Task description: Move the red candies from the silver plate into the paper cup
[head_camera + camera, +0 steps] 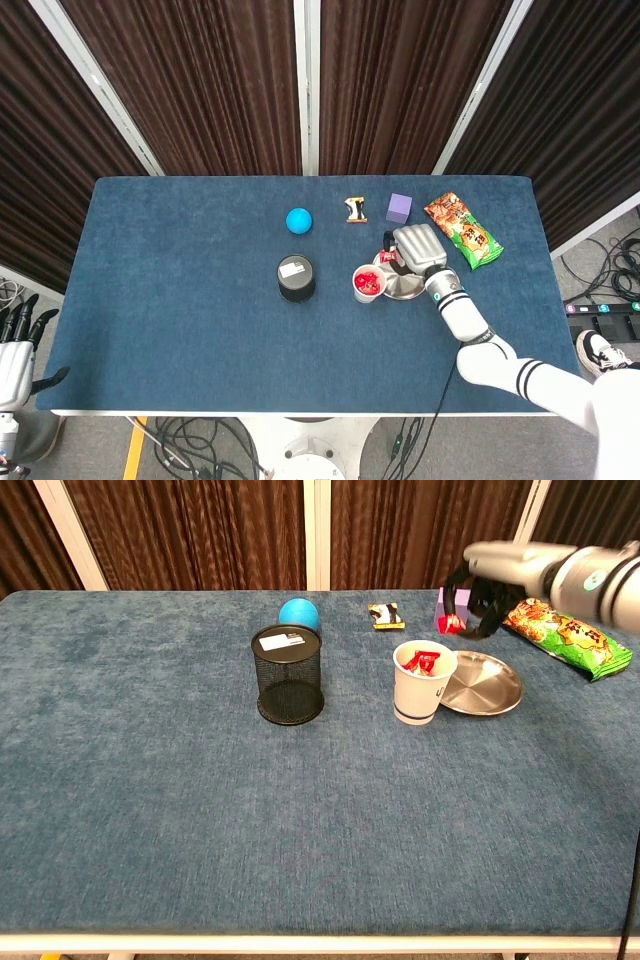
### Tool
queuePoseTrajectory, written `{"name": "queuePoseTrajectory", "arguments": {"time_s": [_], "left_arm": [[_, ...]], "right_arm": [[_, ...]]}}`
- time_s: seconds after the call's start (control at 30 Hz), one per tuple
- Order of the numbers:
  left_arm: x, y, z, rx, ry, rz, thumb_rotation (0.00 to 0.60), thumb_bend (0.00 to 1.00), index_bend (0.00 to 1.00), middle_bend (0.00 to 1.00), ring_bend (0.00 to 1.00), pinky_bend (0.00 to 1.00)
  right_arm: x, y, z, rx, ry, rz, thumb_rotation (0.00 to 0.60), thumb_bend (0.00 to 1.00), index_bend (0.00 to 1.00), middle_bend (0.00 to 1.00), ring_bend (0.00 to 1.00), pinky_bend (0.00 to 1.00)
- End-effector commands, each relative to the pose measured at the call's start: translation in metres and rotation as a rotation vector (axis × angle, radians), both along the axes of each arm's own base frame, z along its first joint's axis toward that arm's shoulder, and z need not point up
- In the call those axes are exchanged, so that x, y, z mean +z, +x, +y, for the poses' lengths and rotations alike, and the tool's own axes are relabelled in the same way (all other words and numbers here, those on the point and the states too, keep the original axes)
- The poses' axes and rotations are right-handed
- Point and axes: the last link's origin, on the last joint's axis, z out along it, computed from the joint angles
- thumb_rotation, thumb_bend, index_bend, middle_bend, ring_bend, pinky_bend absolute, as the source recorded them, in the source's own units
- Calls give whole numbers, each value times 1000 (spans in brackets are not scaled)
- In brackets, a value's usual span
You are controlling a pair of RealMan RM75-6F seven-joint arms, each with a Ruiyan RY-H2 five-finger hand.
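Hanging off the desk's near-left corner, the left hand is sitting idle with its fingers spread and holding nothing. Moving right across the blue desk, a black mesh pen pot is standing upside down with a blue ball behind it, and a small wrapped snack is lying further back. The paper cup is standing just left of the silver plate, its rim touching or nearly touching the plate's edge, and red candies are already showing inside it. The plate itself is looking bare in the chest view. Above and behind the plate, the right hand is hovering with its fingers pinching a red candy, in front of a purple block; a green snack bag is lying to the right.

Doing this step well probably means carrying the candy leftward until it is hanging squarely over the cup's mouth, keeping it high enough to clear the rim, then lowering slightly before letting go so it is not bouncing out. Nudging the light cup is the main risk, since it could tip easily.
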Motion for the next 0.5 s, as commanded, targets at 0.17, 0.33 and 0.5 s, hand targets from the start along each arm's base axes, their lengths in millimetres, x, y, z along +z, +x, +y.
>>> {"name": "queuePoseTrajectory", "arguments": {"time_s": [0.17,0.33,0.5], "left_arm": [[2,2,-2,-2,5,1,600,0,241,89,69,60],[2,0,-6,12,8,1,600,0,241,89,68,60],[2,1,-5,9,9,0,600,0,241,89,68,60]], "right_arm": [[10,19,24,74,61,-30,600,338,543,903,940,1000],[-5,20,28,83,100,-2,600,338,510,902,940,1000],[-13,25,30,96,116,6,600,338,488,903,939,1000]]}}
